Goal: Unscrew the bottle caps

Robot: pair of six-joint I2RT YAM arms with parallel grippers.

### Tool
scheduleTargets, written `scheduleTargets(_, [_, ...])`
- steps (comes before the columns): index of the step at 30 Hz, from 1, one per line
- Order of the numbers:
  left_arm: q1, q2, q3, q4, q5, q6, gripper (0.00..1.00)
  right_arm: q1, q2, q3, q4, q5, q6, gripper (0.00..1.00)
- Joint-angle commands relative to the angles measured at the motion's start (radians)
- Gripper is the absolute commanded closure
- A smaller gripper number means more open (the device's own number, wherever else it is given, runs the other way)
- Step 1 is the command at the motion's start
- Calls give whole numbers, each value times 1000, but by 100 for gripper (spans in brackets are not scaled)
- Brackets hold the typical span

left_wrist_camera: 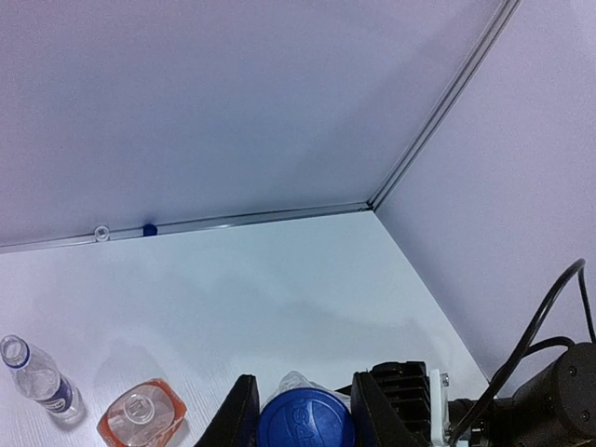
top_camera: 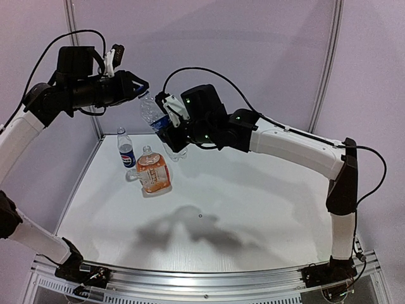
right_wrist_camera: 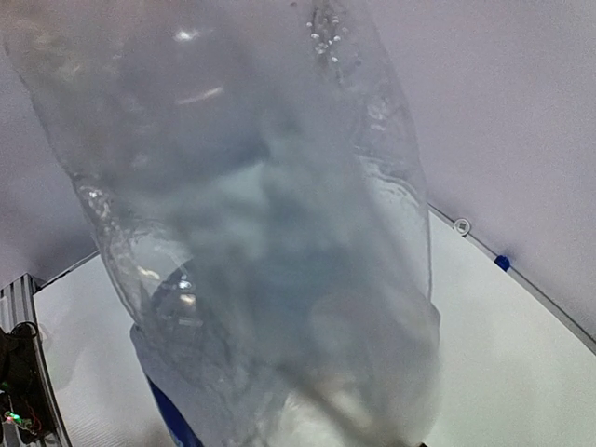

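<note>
The left gripper [top_camera: 140, 87] is clenched on a round, ribbed blue cap [left_wrist_camera: 305, 421], apparently seated on the tilted clear bottle [top_camera: 150, 111] that the right gripper [top_camera: 168, 130] grasps aloft. The left wrist and top external views show the open mouths of the slim bottle [left_wrist_camera: 37, 377] and orange bottle [left_wrist_camera: 142, 414]. A whitish cap [left_wrist_camera: 101, 233] and a second blue cap [left_wrist_camera: 149, 228] lie along the back wall. The right wrist view is filled by blurred bottle.

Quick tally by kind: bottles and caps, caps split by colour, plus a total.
Slim bottles: 2, the held bottle and the standing bottle
Orange bottle: 1
Blue caps: 2, the cap on the held bottle and the loose blue cap
Whitish cap: 1
Total: 6
</note>
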Motion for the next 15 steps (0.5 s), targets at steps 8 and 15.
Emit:
scheduleTargets(8, [-29,-69,-52,10,50,64,39,7,-36,-45,81,45,27,69])
scheduleTargets(15, [-22,-207,-111,17,-15,216,22,8,-80,-114,104,51,48,70])
